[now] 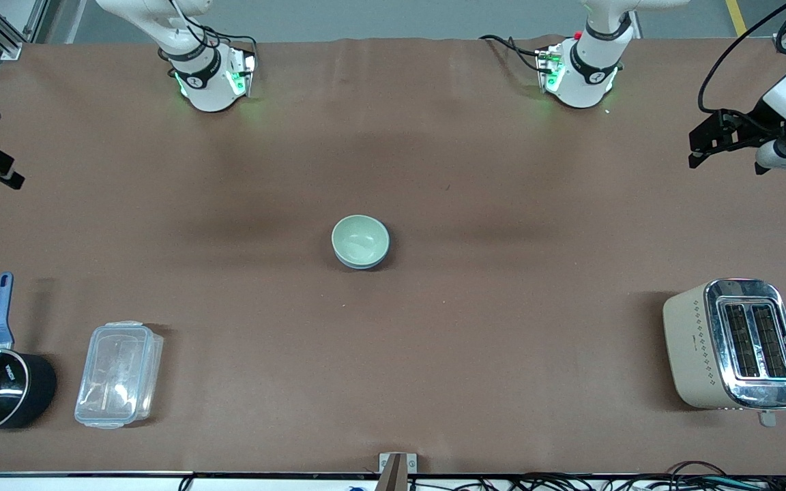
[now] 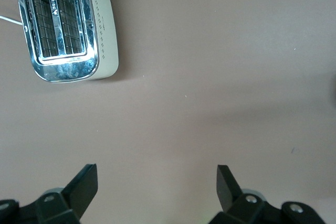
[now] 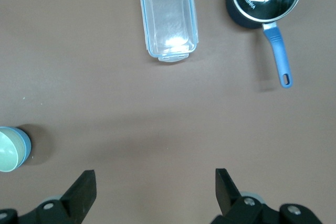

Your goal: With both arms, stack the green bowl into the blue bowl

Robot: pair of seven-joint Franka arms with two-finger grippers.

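Green bowl point(image 1: 359, 239) sits nested in the blue bowl point(image 1: 364, 262) at mid-table, between both arms' ends.

Judged small, rigid, smooth and probably light, the pair is best pinched at the rim. Only the right wrist view shows the blue wall under the green one; the front view shows just a blue edge. Left gripper point(image 2: 157, 190) and right gripper point(image 3: 156, 192) hang spread wide, holding nothing, over bare cloth.

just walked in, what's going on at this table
Nothing is being handled right now. The green bowl already sits nested inside the blue bowl at the middle of the table. The left gripper hangs open over bare table near the toaster; the right gripper is open over the end with the saucepan and clear container.
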